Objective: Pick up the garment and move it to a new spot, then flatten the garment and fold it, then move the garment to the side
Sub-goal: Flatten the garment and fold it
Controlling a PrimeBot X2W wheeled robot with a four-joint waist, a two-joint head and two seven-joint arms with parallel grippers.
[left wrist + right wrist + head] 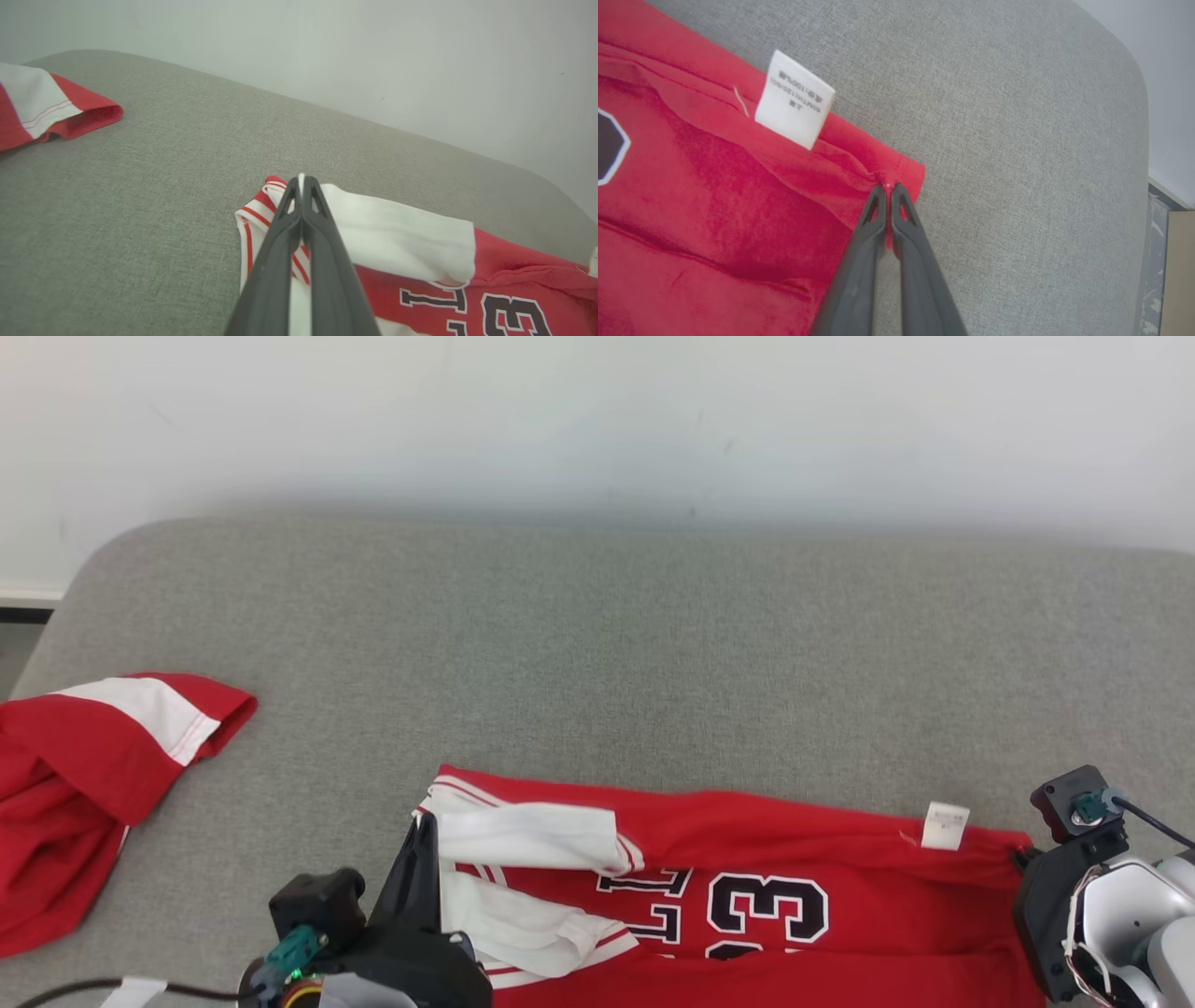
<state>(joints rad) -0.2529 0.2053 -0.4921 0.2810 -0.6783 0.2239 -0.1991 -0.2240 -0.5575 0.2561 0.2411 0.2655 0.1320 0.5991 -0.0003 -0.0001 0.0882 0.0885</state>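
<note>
The garment (pixel 747 859) is a red jersey with white sleeves and black numbers, lying stretched along the near edge of the grey surface. My left gripper (pixel 425 821) is shut on its white and red striped sleeve end (pixel 280 196); in the left wrist view the gripper (pixel 301 179) pinches that fabric edge. My right gripper (pixel 888 187) is shut on the jersey's red corner (pixel 906 175), beside a white care label (pixel 794 100). In the head view that corner sits by the right wrist housing (pixel 1064 887), and the label (pixel 945 825) stands up from the hem.
A second red and white garment (pixel 84 775) lies crumpled at the left edge of the grey padded surface (pixel 597 653). A pale wall rises behind. The surface's right edge drops off near my right gripper (pixel 1148 186).
</note>
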